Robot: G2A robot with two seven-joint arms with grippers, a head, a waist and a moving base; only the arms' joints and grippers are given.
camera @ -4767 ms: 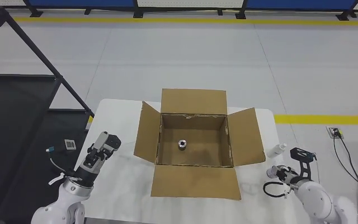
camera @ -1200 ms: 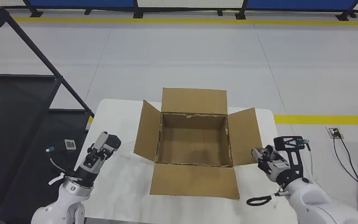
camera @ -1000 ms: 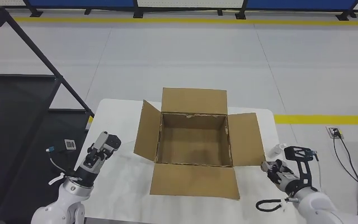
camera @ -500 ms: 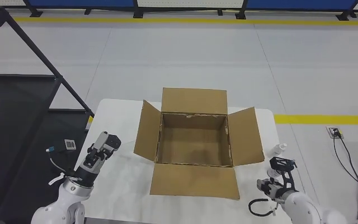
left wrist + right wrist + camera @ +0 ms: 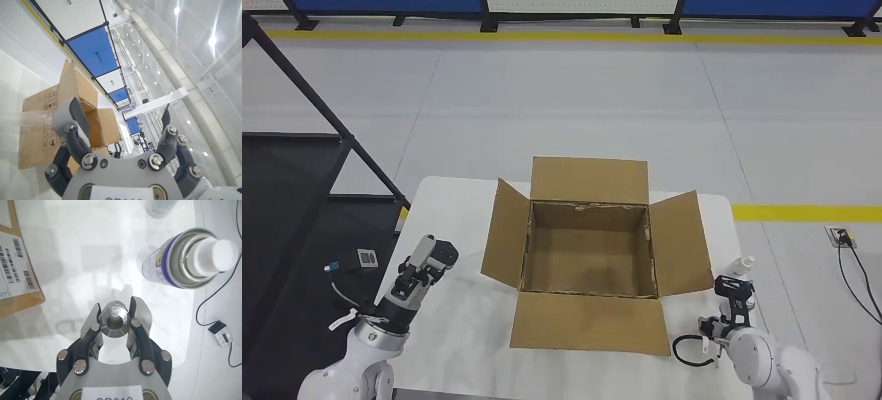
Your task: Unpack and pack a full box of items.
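— Beside the box point(image 5: 590, 250), what's the right claw point(image 5: 115, 311) got?
— Pinching a metal cylinder point(image 5: 115, 321) over the table point(image 5: 94, 256), spray can point(image 5: 181, 262) just ahead. Left claw point(image 5: 121, 109) hangs spread. Unpacking looks done, I'd say; repacking's all left. Wrist camera gives the grip; overhead gives the box's bare floor.

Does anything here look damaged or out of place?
Only the cardboard box looks worn: its flap edges are ragged, and a strip of clear tape sticks out loose from one side. Nothing is spilled.
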